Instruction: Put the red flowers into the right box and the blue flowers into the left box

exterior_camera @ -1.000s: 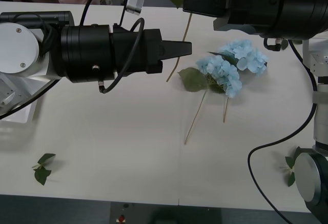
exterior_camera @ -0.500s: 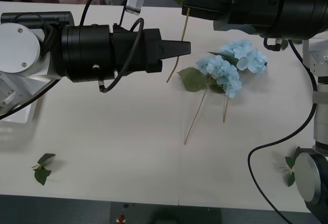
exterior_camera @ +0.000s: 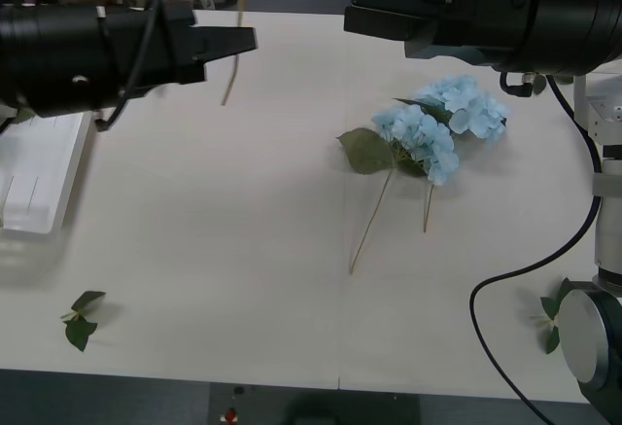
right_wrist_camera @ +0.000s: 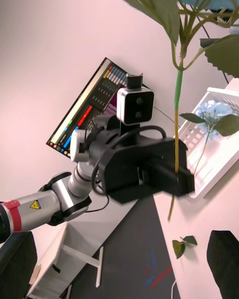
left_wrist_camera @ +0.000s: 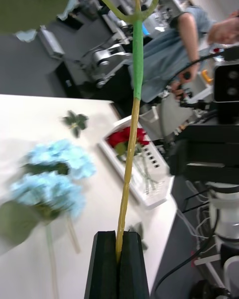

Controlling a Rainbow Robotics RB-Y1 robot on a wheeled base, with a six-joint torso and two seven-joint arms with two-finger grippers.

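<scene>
My left gripper (exterior_camera: 248, 42) is raised over the table's far left and is shut on the thin stem (exterior_camera: 229, 77) of a blue flower; its fingers (left_wrist_camera: 107, 266) pinch the stem's lower end (left_wrist_camera: 127, 179). That stem's large green leaves (right_wrist_camera: 149, 0) rise past the right wrist camera. My right gripper (exterior_camera: 352, 15) hangs open at the far right with nothing in it. Two blue flowers (exterior_camera: 432, 123) lie on the table below it. The left box (exterior_camera: 39, 177) holds a blue flower (right_wrist_camera: 215, 112). The right box (left_wrist_camera: 149, 184) holds red flowers (left_wrist_camera: 124, 137).
A loose green leaf sprig (exterior_camera: 80, 316) lies near the table's front left, and another sprig (exterior_camera: 551, 320) lies by the robot's base at the front right. A wide bare stretch of table (exterior_camera: 224, 221) lies between the left box and the lying flowers.
The left arm has swung far left with the stem in its grip, away from the right gripper. The right gripper has let the stem go and stayed put.
</scene>
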